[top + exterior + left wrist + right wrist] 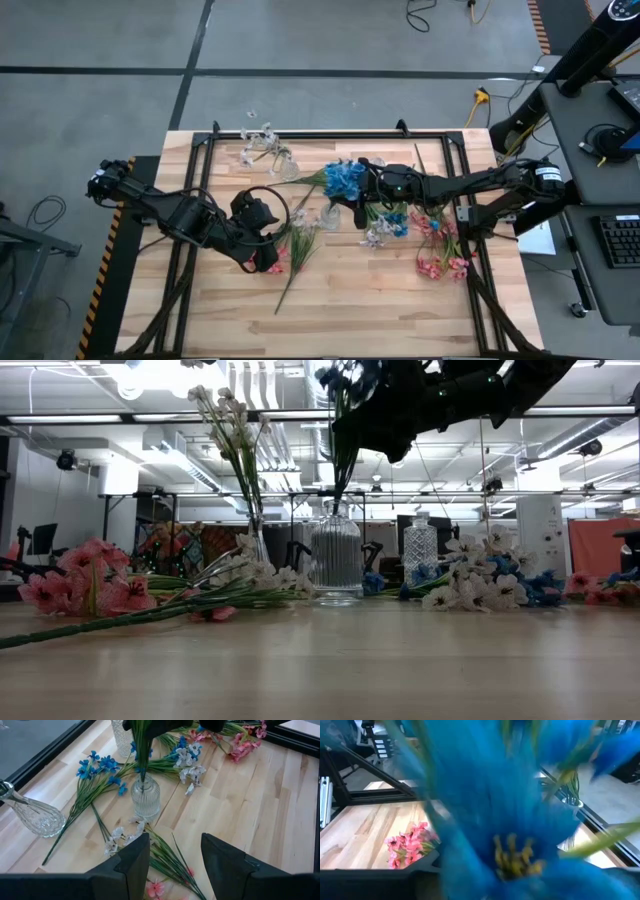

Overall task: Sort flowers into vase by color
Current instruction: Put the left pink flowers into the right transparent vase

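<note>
Right gripper [368, 183] is seen in the high view above the middle of the wooden table [350, 310], right beside the blue flower spray [345, 179]; whether its fingers are parted or closed on the stem cannot be told, since blue petals fill the right wrist view. The spray's stem is shown standing in the ribbed glass vase [336, 563], upright, with the blossoms high above the vase mouth.

The left gripper [172, 855] is held over the left-centre of the table with its fingers apart and nothing between them; green stems and a few pink blossoms lie on the wood beneath it.

A second, slimmer vase [256, 540] is seen behind and to one side of the ribbed vase, holding white flowers [222, 410]. A cut-glass decanter-shaped vase [420, 550] stands farther back on the other side.

Loose sprays are spread on the table: pink flowers [440, 262] near the right arm, a white and blue cluster [385, 228] beside them, and a pink spray [85, 585] lying close to the low camera.
</note>
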### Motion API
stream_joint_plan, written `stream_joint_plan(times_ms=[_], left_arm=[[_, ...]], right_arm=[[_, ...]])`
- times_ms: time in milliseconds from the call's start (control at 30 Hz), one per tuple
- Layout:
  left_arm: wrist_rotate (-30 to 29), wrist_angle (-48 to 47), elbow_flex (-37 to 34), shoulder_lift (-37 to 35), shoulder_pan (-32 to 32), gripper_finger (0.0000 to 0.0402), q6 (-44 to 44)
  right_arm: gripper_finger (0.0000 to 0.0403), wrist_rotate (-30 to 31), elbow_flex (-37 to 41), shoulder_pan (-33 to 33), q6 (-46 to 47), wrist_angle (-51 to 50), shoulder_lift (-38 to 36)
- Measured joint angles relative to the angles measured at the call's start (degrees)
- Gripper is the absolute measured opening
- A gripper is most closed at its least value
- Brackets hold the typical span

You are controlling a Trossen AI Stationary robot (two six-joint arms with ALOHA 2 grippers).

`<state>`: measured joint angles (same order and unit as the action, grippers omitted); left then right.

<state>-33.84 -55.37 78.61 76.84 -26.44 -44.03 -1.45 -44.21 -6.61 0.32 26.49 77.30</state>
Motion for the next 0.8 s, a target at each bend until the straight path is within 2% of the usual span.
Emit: stream_joint_plan(times_ms=[400,800], left_arm=[[-0.3,0.0,0.0,0.0,0.0,0.0162,0.0],[-1.7,-0.1,-0.5,0.0,0.0,0.0162,0.0]], right_arm=[[0.0226,0.0,-0.1,0.1,0.6,-5.5,-3.7],[0.0253,0.0,-0.1,0.1,2.8,-14.0,-10.0]])
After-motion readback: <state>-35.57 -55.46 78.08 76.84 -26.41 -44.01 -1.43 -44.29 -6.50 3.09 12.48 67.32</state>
